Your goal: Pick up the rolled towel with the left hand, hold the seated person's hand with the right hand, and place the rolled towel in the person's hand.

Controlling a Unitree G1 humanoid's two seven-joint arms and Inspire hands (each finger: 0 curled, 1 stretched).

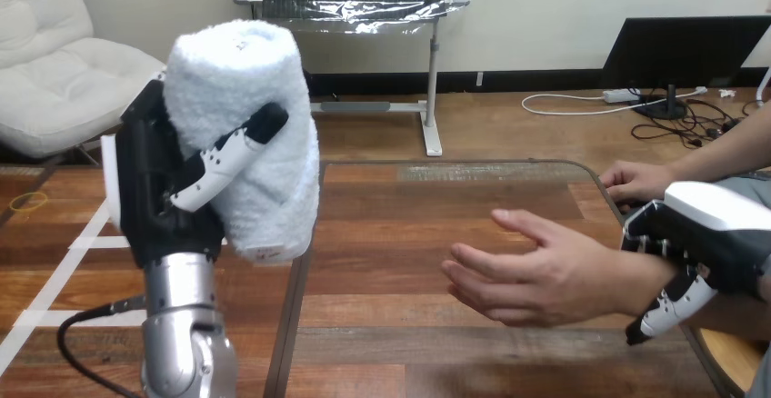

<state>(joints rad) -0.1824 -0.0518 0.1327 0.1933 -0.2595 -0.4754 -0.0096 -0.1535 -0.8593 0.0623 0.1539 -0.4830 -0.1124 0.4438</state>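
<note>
The left hand [155, 189] grips the towel [227, 80] upright at the table's [391, 225] left edge. The right hand [705, 230] curls round the person's wrist [636, 282] at its right edge, with the person's hand [536, 271] open.

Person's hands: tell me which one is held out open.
The nearer hand, wrist gripped by the right hand; the farther hand rests at the table edge.

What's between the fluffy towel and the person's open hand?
Just bare wooden table, seen in the head view. The rolled towel is up in the left hand, apart from the person's open hand.
</note>
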